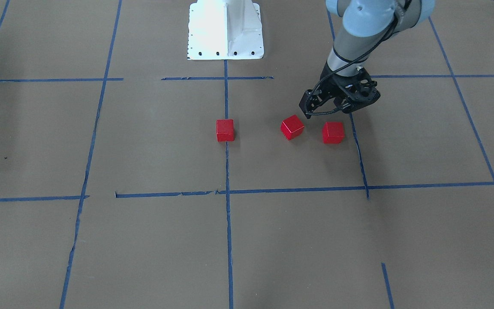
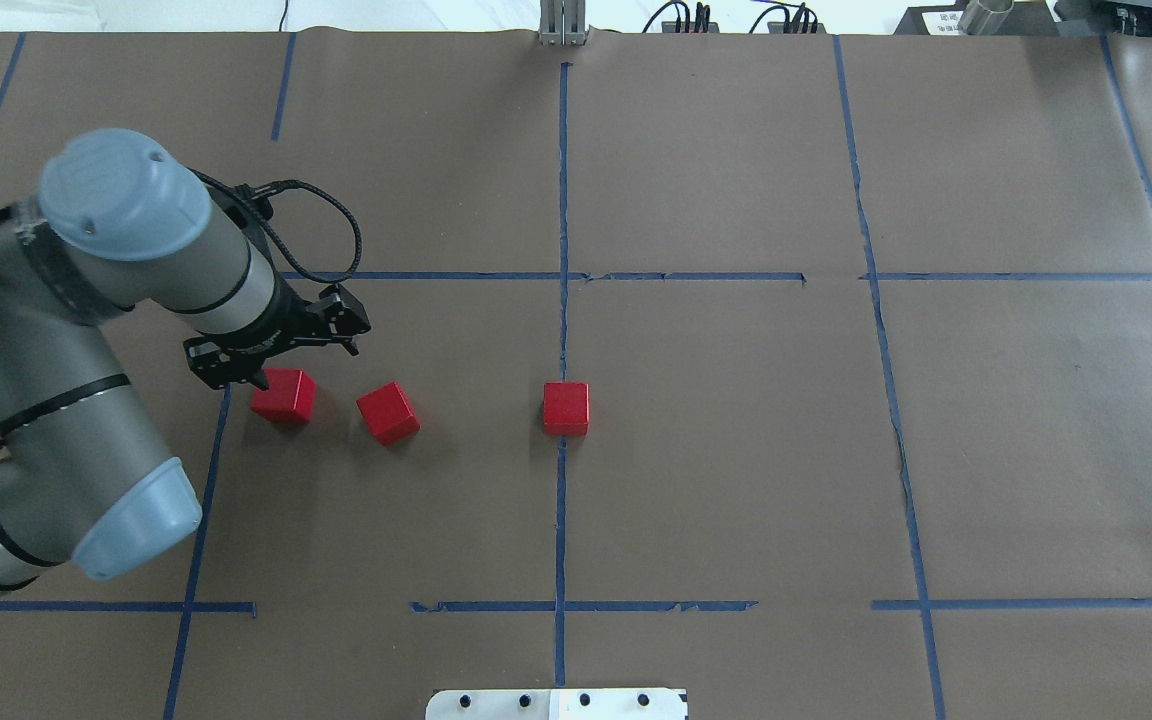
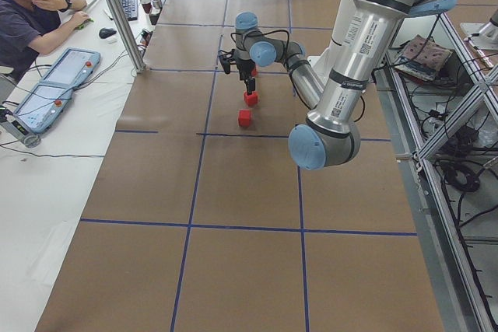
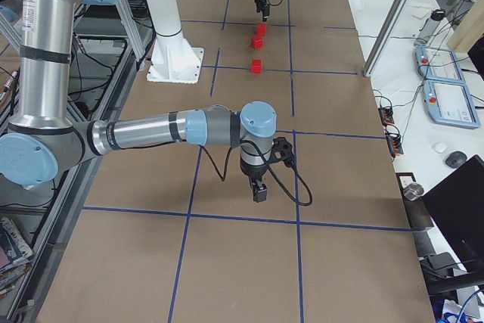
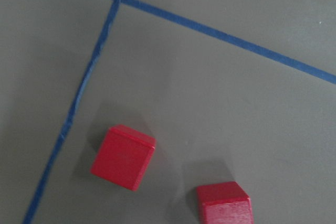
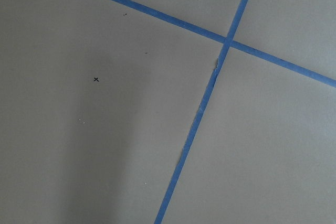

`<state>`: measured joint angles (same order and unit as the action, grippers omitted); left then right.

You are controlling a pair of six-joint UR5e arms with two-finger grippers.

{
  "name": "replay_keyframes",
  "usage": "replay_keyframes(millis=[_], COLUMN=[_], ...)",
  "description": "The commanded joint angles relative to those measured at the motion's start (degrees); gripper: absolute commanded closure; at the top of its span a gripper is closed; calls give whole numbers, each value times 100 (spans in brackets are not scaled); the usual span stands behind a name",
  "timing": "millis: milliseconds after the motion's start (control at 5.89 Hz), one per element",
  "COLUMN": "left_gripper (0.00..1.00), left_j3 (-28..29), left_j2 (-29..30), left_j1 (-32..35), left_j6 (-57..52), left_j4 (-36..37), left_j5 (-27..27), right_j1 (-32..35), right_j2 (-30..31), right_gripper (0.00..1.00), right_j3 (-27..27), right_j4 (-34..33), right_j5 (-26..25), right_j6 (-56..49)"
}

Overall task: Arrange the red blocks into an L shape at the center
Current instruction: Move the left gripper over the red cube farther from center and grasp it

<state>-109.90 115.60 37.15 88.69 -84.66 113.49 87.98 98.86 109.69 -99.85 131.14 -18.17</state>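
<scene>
- Jaws, left gripper (image 2: 258, 376): they point straight down, with the tips well above the paper, roughly over the end block (image 2: 284, 395). They hold nothing. They stand wide open.
- Jaws, right gripper (image 4: 259, 193): they also point down, high over the brown paper (image 4: 348, 187) toward the right end of the bench. This gripper shows only in the side view, so I cannot tell how wide they stand. Nothing is seen in them.
- Red blocks: all three lie flat on the paper in a loose row parallel to the long edges of the bench. None touches another.
- Centre block (image 2: 566, 408): it sits on the line of blue tape (image 2: 563, 200) that crosses the bench midway between its two ends. It lies about halfway between the robot's edge and the operators' edge, square to the tape.
- Middle block (image 2: 388, 413): it lies toward the left end of the bench, well apart from the centre block and near the end block. It is turned at an angle to the tape grid.
- End block: it is the nearest of the three to the left end of the bench. It lies beside another tape line and is roughly square to it.
- White base plate (image 1: 225, 30): it stands at the middle of the robot's edge.
- Operator (image 3: 31, 5): seated at a desk along the operators' edge, hand to chin.
</scene>
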Motion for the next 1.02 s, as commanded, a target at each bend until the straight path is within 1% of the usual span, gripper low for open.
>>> replay_keyframes(millis=[0,170,680,850], left_gripper=[0,0,0,0], left_j3=[607,784,908,1065], left_j2=[392,472,455,472], left_j1=[-331,-332,-542,-577], left_j6=[980,1027,992,984], left_j4=[-50,-94,-94,-103], left_j5=[-319,-310,-319,-328], right_j1=[0,0,0,0], right_j2=[36,63,72,98], right_gripper=[0,0,0,0], right_j3=[-18,-18,-35,-35], right_j4=[9,10,10,10], right_j5=[-1,-1,-1,-9], right_j6=[-2,-2,-11,-11])
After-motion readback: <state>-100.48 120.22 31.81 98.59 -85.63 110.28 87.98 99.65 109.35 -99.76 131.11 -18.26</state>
